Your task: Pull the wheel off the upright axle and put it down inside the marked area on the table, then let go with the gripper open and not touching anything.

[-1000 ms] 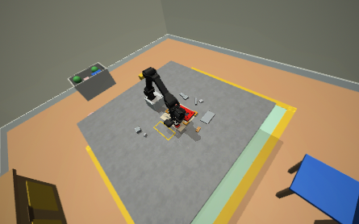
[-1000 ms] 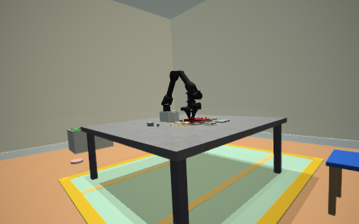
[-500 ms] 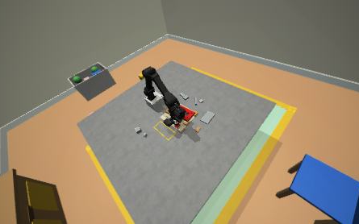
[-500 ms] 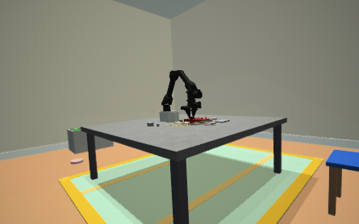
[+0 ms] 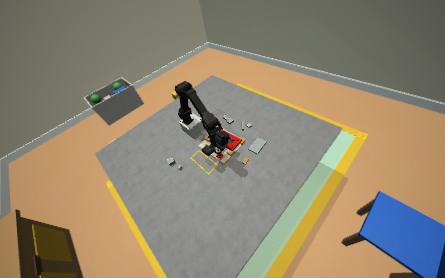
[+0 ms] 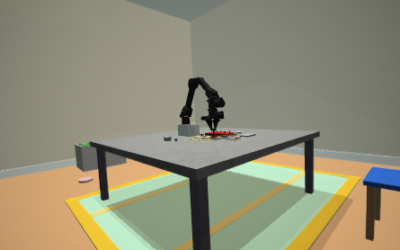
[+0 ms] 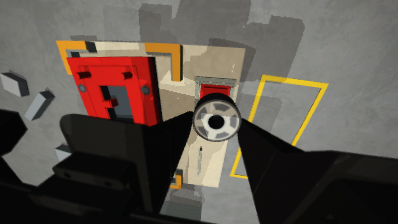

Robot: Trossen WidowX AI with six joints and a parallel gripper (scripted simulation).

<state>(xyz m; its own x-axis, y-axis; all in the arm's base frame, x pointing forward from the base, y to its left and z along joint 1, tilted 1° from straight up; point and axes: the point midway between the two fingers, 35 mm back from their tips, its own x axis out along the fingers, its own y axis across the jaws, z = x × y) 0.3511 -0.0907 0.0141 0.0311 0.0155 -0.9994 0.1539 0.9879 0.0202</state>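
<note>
You have the wheel (image 7: 217, 120), grey with a dark rim and black hub hole, facing the wrist camera above a small red mount (image 7: 215, 90). Just beside it lies the yellow-outlined marked area (image 7: 280, 125) on the table (image 7: 350, 60).

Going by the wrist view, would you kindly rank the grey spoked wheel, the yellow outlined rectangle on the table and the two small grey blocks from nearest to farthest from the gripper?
1. Grey spoked wheel: clamped between the fingers of the gripper, at centre.
2. Yellow outlined rectangle: just right of the wheel, on the table.
3. Two small grey blocks: far left edge, beyond the red plate.
</note>
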